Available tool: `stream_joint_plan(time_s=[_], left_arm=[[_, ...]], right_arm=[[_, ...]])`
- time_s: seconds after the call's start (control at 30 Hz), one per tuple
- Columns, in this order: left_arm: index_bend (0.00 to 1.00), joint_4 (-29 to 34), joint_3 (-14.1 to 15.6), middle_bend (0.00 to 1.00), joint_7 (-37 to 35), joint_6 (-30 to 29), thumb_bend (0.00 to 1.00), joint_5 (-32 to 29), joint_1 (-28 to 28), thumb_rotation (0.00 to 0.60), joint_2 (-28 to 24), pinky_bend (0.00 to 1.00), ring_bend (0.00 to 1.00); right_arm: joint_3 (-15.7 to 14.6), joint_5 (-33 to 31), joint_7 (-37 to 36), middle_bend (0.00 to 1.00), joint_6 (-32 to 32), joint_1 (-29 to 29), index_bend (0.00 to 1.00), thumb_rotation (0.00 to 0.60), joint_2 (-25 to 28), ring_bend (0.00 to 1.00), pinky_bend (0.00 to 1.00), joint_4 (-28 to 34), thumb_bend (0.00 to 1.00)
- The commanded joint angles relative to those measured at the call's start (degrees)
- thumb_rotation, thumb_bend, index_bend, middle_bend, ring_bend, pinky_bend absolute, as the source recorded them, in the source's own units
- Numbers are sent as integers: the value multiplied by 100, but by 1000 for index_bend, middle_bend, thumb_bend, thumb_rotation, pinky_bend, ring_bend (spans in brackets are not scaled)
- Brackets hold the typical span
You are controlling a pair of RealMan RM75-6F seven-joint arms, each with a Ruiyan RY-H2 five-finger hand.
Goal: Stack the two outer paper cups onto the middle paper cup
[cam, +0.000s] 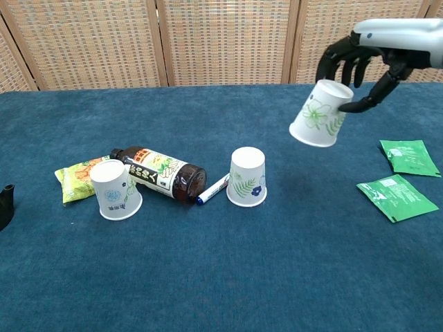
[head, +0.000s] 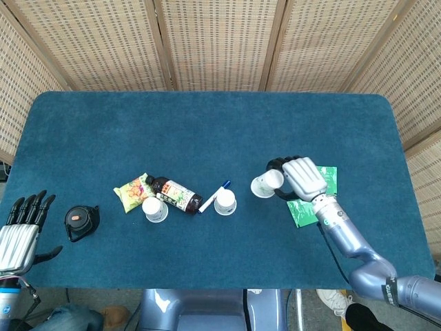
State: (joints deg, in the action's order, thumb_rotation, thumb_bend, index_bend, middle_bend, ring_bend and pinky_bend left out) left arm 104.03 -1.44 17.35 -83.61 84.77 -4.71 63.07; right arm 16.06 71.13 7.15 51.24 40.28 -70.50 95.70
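Observation:
My right hand [head: 298,178] [cam: 363,66] grips a white paper cup with a green flower print [cam: 320,115] [head: 264,184] and holds it tilted in the air, above and right of the middle cup. The middle paper cup [cam: 247,177] [head: 225,202] stands upside down on the blue table. The left paper cup [cam: 114,190] [head: 154,209] stands upside down in front of a brown bottle. My left hand [head: 21,231] hangs open at the table's near left corner, holding nothing.
A brown bottle [cam: 159,173] lies on its side between the left and middle cups, with a blue-capped pen [cam: 212,189] beside it and a yellow snack bag [cam: 77,178] to its left. Two green packets [cam: 396,196] [cam: 409,156] lie at the right. A black teapot [head: 81,221] sits at the left.

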Motion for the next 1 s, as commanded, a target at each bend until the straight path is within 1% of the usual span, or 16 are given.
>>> stream_joint_plan(time_s=[0.03, 0.13, 0.17, 0.2, 0.33, 0.47, 0.63, 0.8, 1.0], left_arm=[[0, 3, 10, 0, -19, -2, 0, 13, 0, 600, -10, 0, 0], [0, 5, 13, 0, -63, 1, 0, 19, -4, 600, -32, 0, 0], [0, 3, 12, 0, -91, 0, 0, 16, -4, 600, -44, 0, 0], [0, -3, 0, 0, -128, 0, 0, -9, -4, 600, -60, 0, 0], [0, -15, 0, 0, -171, 41, 0, -39, -22, 600, -85, 0, 0], [0, -13, 3, 0, -162, 64, 0, -61, -35, 600, -86, 0, 0], [0, -8, 6, 0, -155, 78, 0, -81, -45, 600, -85, 0, 0], [0, -3, 14, 0, -153, 82, 0, -85, -51, 600, -89, 0, 0], [0, 3, 20, 0, -170, 81, 0, -80, -55, 600, -100, 0, 0]], right_arm=[[30, 142, 181, 471, 11, 180, 412, 600, 35, 432, 436, 276, 515], [65, 20, 520, 471, -82, 403, 412, 600, -116, 432, 436, 417, 516], [77, -88, 718, 471, -111, 510, 412, 600, -212, 432, 436, 436, 516], [68, -191, 1091, 471, -236, 736, 412, 600, -395, 432, 436, 383, 516], [111, -990, 1963, 470, -168, 1092, 412, 600, -786, 432, 436, 323, 515], [91, -1458, 2488, 469, -15, 1319, 412, 600, -948, 432, 436, 413, 515], [15, -1913, 2865, 469, 126, 1508, 411, 600, -1014, 432, 436, 575, 515], [-76, -2181, 3052, 469, 252, 1615, 411, 600, -1005, 432, 436, 672, 515], [-165, -2277, 3102, 469, 342, 1685, 411, 600, -965, 432, 436, 686, 515]])
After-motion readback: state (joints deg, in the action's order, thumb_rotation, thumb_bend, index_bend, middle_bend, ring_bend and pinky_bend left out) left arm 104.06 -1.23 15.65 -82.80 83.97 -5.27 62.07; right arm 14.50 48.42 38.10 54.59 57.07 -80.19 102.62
